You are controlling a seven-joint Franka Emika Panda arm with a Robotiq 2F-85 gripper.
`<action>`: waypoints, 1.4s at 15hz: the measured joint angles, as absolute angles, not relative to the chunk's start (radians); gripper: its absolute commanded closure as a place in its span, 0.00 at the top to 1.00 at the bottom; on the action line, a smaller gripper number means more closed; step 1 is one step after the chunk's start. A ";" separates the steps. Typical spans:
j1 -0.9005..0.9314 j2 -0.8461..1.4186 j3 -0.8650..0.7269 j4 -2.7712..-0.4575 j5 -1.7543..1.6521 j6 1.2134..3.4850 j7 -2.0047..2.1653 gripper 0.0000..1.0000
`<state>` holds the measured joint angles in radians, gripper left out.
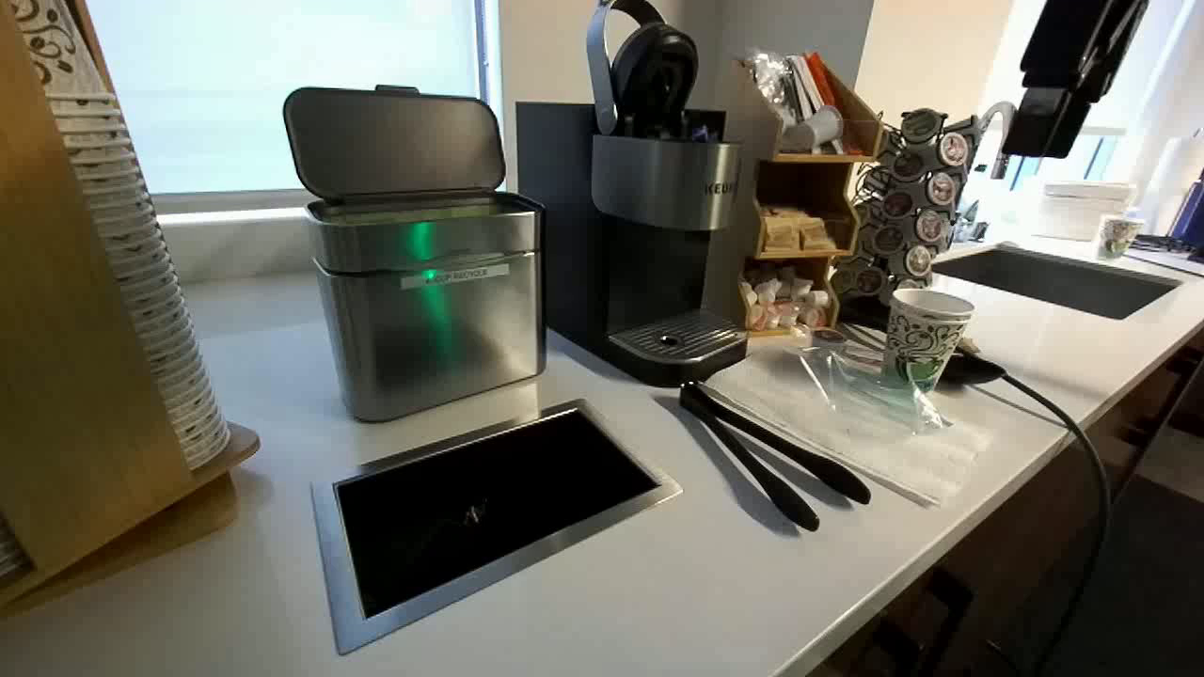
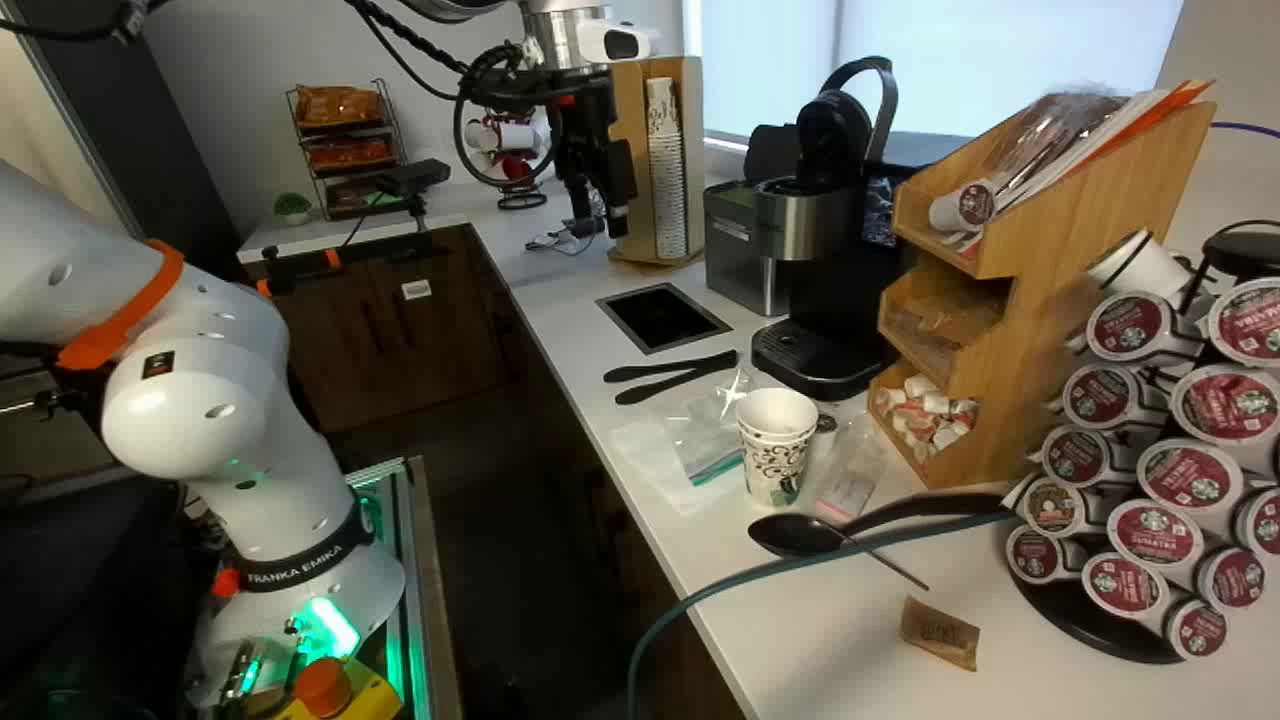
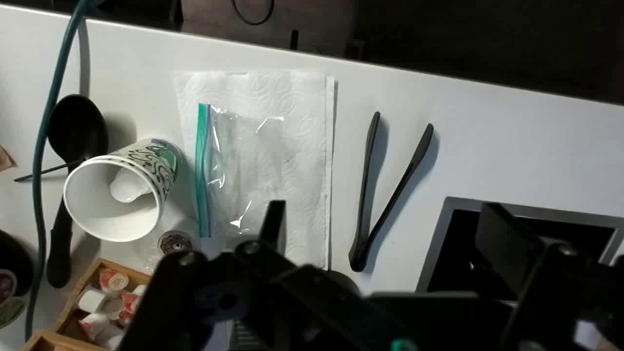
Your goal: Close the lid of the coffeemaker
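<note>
And there the lid is standing raised, right on top of the coffeemaker, over the brew head; its long axis is running steeply upward, the free end pointing toward the ceiling, and its dark hollow side is showing in an exterior view; the arched handle is curving up and over beside it (the machine's highest point, that one); the whole top is sitting open in both exterior views. The gripper is hanging well apart from the lid, its fingers standing wide; the joined end of the black tongs is showing in the gap in the wrist view. Down on the counter, those tongs are lying splayed, their joined end just beside the drip tray; a paper towel is lying near them, carrying a clear bag; a patterned paper cup is standing upright beside the bag; the steel bin is keeping near the coffeemaker, its own grey flip lid standing up too.
</note>
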<state>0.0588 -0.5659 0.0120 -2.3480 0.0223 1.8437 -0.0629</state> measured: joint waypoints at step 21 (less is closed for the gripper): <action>-0.060 -0.407 0.043 -2.108 -0.104 2.316 0.081 1.00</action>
<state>-0.0601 -0.4068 0.0434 -2.1078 -0.1042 2.3162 0.0810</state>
